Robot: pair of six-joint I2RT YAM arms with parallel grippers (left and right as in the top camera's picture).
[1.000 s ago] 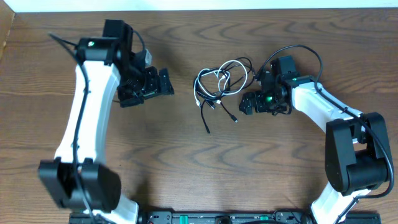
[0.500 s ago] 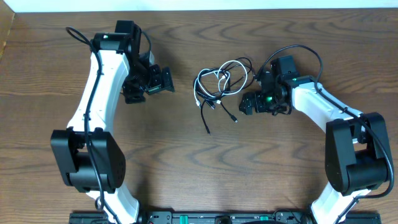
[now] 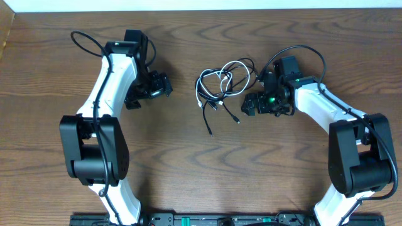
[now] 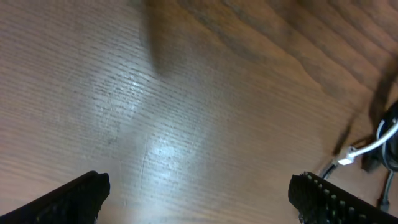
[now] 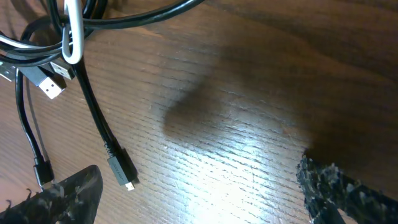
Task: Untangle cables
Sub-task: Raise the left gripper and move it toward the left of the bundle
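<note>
The brown wood-grain table (image 3: 188, 163) carries two white-and-black arms (image 3: 103, 94). The left gripper (image 3: 158, 86), jaws spread wide and holding nothing, is well left of the tangle. The right gripper (image 3: 250, 104), equally wide and empty, sits just beside it. The tangled thin black and white cables (image 3: 220, 85) lie mid-table between them.

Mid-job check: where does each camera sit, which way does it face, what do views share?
Overhead: above the table, looking straight down; both arms, with the left gripper and right gripper flanking the cables.
Left wrist: on the left arm, facing down at wood; open fingertips in bottom corners, white plug at right.
Right wrist: on the right arm, facing down; fingertips in bottom corners, black plug at left.
Shared: cables in all three.
</note>
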